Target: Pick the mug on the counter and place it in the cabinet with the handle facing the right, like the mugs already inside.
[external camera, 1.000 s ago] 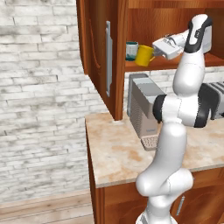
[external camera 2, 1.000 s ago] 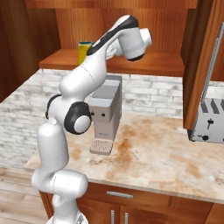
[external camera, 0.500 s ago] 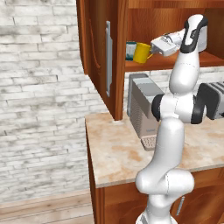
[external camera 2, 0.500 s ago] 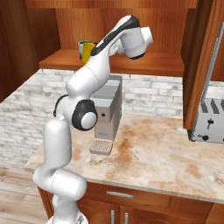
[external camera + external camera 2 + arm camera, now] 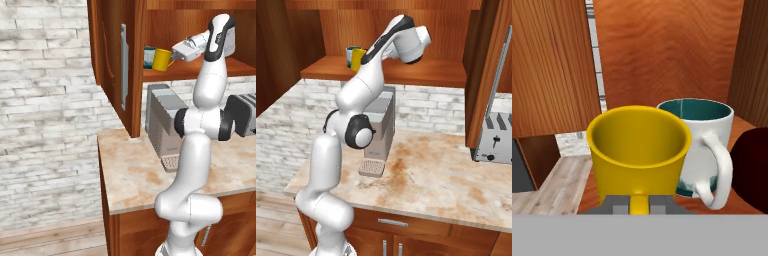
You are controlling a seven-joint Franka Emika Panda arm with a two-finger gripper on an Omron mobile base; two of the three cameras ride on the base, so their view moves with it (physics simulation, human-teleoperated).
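Observation:
The bright-yellow mug (image 5: 162, 59) (image 5: 357, 57) (image 5: 639, 150) hangs upright just above the cabinet shelf (image 5: 200, 74), inside the open wall cabinet. My gripper (image 5: 639, 205) (image 5: 175, 54) is shut on its yellow loop handle (image 5: 639, 200), which points back toward the hand. Its mouth is empty. Close beside it, slightly behind, stands a teal-and-white mug (image 5: 704, 135) (image 5: 149, 56) (image 5: 350, 54) on the shelf. The cabinet door (image 5: 112, 65) with its long silver handle (image 5: 123, 67) stands open to the left. Below lies the beige marbled counter (image 5: 130, 170) (image 5: 431, 170).
A grey coffee machine (image 5: 165, 125) (image 5: 381, 125) stands on the counter under the shelf, and a silver toaster (image 5: 245, 115) (image 5: 493, 142) sits farther right. A dark red rounded object (image 5: 752, 165) stands on the shelf right of the teal mug. The cabinet's side walls close in on both sides.
The hand has carried the yellow mug slightly up and deeper into the cabinet, closer to the teal-and-white mug. The grip on the handle is unchanged.

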